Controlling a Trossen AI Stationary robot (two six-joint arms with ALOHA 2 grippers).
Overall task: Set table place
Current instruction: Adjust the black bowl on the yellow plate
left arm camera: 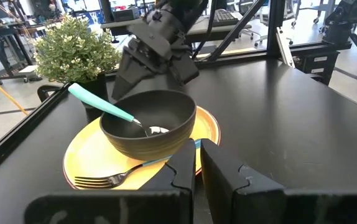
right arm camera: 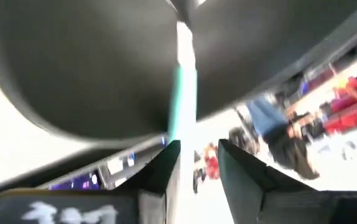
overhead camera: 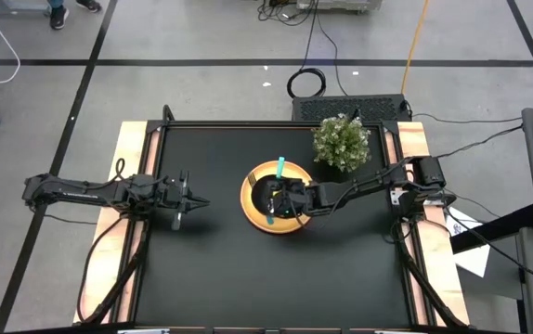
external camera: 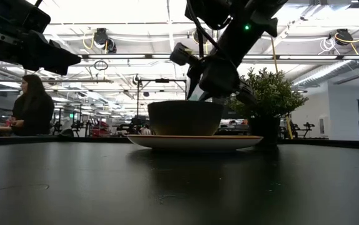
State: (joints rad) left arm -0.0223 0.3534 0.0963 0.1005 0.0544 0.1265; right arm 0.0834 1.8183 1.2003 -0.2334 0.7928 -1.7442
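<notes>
My right pincer [overhead camera: 290, 199] hangs just over the black bowl [left arm camera: 147, 121], jaws part-open, the spoon's teal handle between them. Bowl sits on yellow plate [overhead camera: 251, 206], spoon [left arm camera: 104, 107] inside it, fork [left arm camera: 113, 177] on plate rim by the bowl. Looks nearly set, imo. Left pincer [overhead camera: 189, 202] waits well off, jaws narrow. Plant [overhead camera: 341, 142] beyond, still on the bench [overhead camera: 211, 269].

Overhead ceiling lights [external camera: 167, 15] are glaring in the low view, silhouetting the bowl [external camera: 185, 118] and plant [external camera: 268, 94]; the high view is showing even, soft light; the right wrist view is smearing heavily, the bowl [right arm camera: 91, 68] blurring against blown-out white
</notes>
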